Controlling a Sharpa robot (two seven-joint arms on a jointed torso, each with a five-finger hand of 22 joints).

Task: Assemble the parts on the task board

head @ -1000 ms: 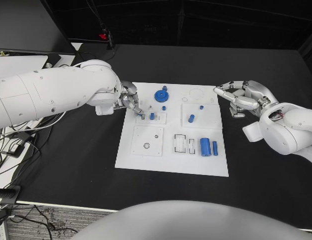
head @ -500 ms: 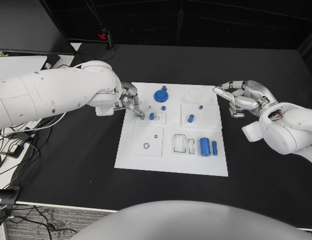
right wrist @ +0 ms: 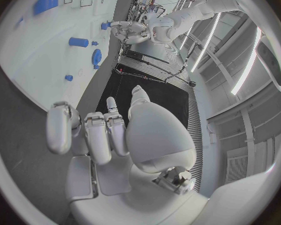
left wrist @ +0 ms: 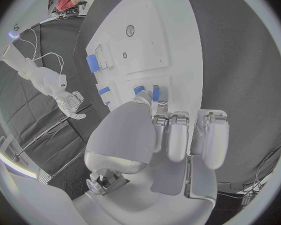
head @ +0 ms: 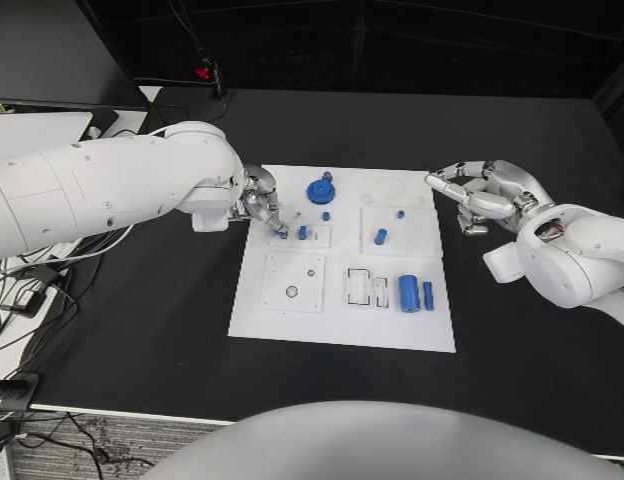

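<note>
The white task board (head: 295, 318) lies mid-table. My left hand (head: 262, 205) reaches over its left edge and pinches a small blue peg (left wrist: 156, 92) between thumb and fingertip, upright over the small rectangular plate (head: 318, 240). A second short peg (head: 304, 232) stands just beside it. Further parts on the board are a blue gear (head: 321, 192), a slanted peg (head: 381, 237), a large blue cylinder (head: 409, 293) and a thinner one (head: 429, 294). My right hand (head: 482, 198) hovers off the board's right edge with fingers apart, holding nothing. The gear (right wrist: 97, 56) also appears in the right wrist view.
A larger square plate with holes (head: 295, 280) and empty rectangular slots (head: 360, 285) sit on the board's near half. Cables (head: 24, 290) trail off the table's left side. Black table surface (head: 543, 370) surrounds the board.
</note>
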